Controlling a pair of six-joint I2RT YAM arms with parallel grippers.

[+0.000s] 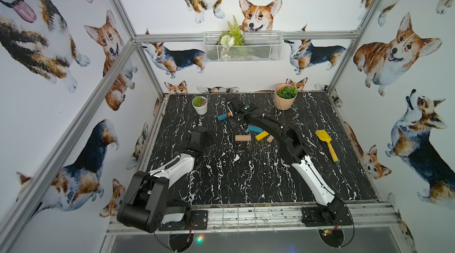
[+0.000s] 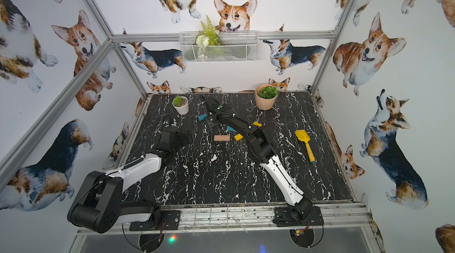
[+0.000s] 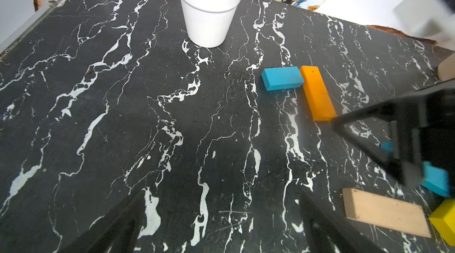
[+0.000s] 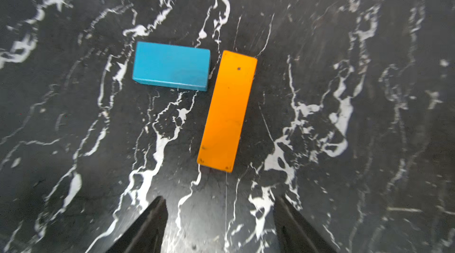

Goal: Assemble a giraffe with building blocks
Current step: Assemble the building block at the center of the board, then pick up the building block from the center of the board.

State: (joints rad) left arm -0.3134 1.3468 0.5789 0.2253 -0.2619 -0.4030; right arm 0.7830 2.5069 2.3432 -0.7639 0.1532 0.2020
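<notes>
The giraffe shows as a teal block (image 4: pixel 171 66) lying crosswise against one end of an orange block (image 4: pixel 227 110), flat on the black marble table. My right gripper (image 4: pixel 220 200) hovers open just off the orange block's other end, with nothing between its fingers. In a top view it (image 1: pixel 233 121) covers most of the orange block beside the teal one (image 1: pixel 221 117). Loose building blocks lie nearby: teal (image 1: pixel 253 128), yellow (image 1: pixel 261 135) and tan (image 1: pixel 243 137). My left gripper (image 3: pixel 220 200) stands open and empty over bare table at the left.
A white pot (image 1: pixel 200 105) with a succulent stands at the back left and a tan pot (image 1: pixel 285 96) at the back right. A yellow toy shovel (image 1: pixel 327 144) lies at the right. My right forearm (image 1: pixel 268 126) reaches over the loose blocks.
</notes>
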